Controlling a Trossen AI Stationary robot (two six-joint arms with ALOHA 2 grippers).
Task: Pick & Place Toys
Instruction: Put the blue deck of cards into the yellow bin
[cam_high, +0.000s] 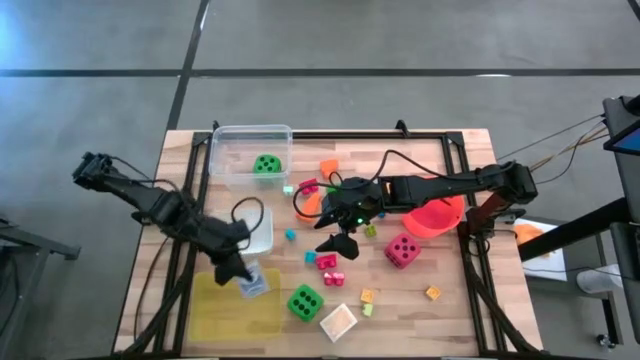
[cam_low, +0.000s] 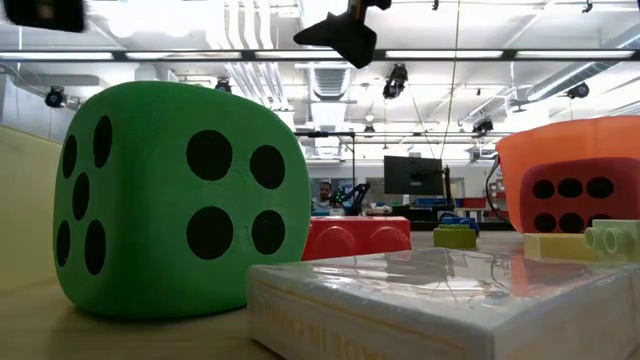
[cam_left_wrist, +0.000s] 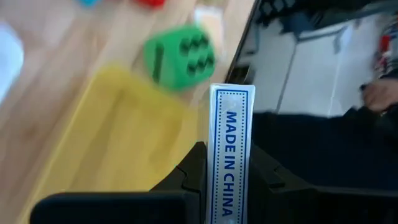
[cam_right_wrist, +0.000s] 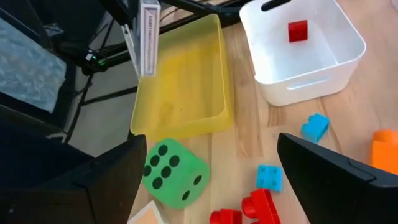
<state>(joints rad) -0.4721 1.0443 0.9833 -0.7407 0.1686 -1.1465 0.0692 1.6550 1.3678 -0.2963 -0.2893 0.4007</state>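
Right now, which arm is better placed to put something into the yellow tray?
Left. The left gripper is shut on a card box right by the yellow tray; the right gripper hangs open and empty mid-table.

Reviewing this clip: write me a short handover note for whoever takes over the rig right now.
Left gripper: shut on a card box, held above the yellow tray.
Right gripper: open, empty, over the loose blocks mid-table.
Done: one green die in the clear tub; a red block in the white tub.
Left: second green die, pink die, red blocks, small blocks.
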